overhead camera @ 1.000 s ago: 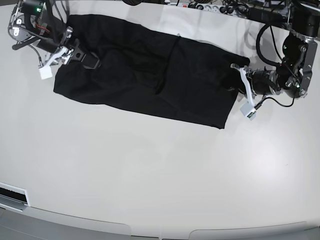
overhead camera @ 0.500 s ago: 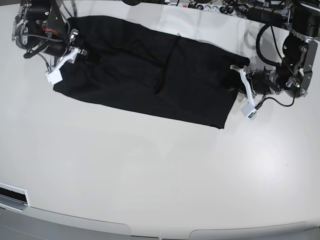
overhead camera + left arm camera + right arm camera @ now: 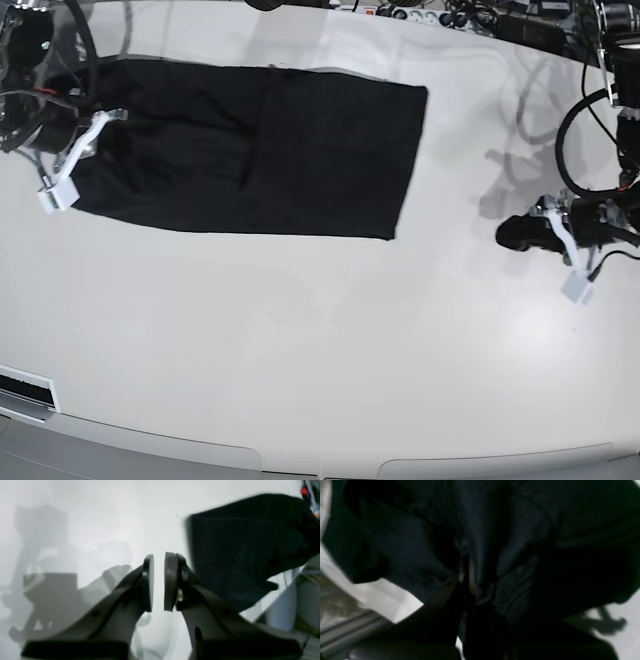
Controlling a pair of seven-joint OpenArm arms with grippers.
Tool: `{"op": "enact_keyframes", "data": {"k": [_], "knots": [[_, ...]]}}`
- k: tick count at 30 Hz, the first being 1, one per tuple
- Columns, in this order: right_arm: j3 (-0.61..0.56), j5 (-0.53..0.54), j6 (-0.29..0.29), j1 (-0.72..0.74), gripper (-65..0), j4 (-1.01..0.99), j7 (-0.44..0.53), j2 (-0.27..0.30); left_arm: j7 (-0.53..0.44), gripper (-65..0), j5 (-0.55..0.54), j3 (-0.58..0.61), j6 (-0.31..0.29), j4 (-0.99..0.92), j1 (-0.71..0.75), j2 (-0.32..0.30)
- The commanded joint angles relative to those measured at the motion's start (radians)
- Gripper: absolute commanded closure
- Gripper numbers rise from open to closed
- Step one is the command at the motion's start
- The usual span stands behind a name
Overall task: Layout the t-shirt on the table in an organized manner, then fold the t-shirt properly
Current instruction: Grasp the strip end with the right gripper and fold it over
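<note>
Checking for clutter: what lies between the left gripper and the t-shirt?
Only bare table. In the base view, the left gripper sits apart from the t-shirt, nothing between them.

The base view looks down from above on the whole desk [image 3: 320, 350]; each wrist view sits close behind its hand, both sharing the t-shirt [image 3: 250, 150].

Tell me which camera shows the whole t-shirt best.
The base view: the black t-shirt lies there as one long rectangle on the white table, every edge visible but the left end, hidden under the right gripper and arm. The left wrist view catches a large part of it at the right; the right wrist view is filled with dark bunched fabric up close.
</note>
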Motion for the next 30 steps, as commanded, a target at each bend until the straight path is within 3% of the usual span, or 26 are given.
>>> {"op": "enact_keyframes", "data": {"k": [1,7,11,16,20,22,25,30], "knots": [[0.014,-0.011,-0.015,0.008,0.0,0.043,0.015,0.026,-0.019,-9.6,-0.020,-0.023,-0.007,0.015,-0.016,-0.029],[0.032,-0.143,-0.115,0.007,0.0,0.241,0.014,0.016,-0.039,-9.6,-0.018,-0.042,-0.018,0.014,0.020,-0.047],[0.032,-0.113,-0.145,0.007,0.0,0.355,0.013,-0.060,-0.073,-9.6,-0.017,-0.042,-0.029,0.014,0.059,-0.045],[0.032,0.020,-0.096,0.008,0.0,0.447,-0.072,-0.194,-0.072,-9.6,-0.017,-0.042,-0.037,0.014,0.081,-0.026],[0.031,0.226,-0.056,0.008,0.0,0.467,-0.168,-0.288,-0.072,-9.6,-0.018,-0.042,-0.040,0.014,0.083,-0.023],[0.031,0.305,-0.024,0.008,0.0,0.467,-0.173,-0.328,-0.072,-9.6,-0.018,-0.042,-0.040,0.014,0.083,-0.023],[0.014,0.320,-0.001,0.008,0.0,0.466,-0.173,-0.363,-0.072,-9.6,-0.022,-0.042,-0.040,0.014,0.083,-0.023],[-0.094,0.268,0.039,0.008,0.0,0.460,-0.168,-0.376,-0.072,-9.6,-0.021,-0.042,-0.040,0.014,0.083,-0.023]]}}
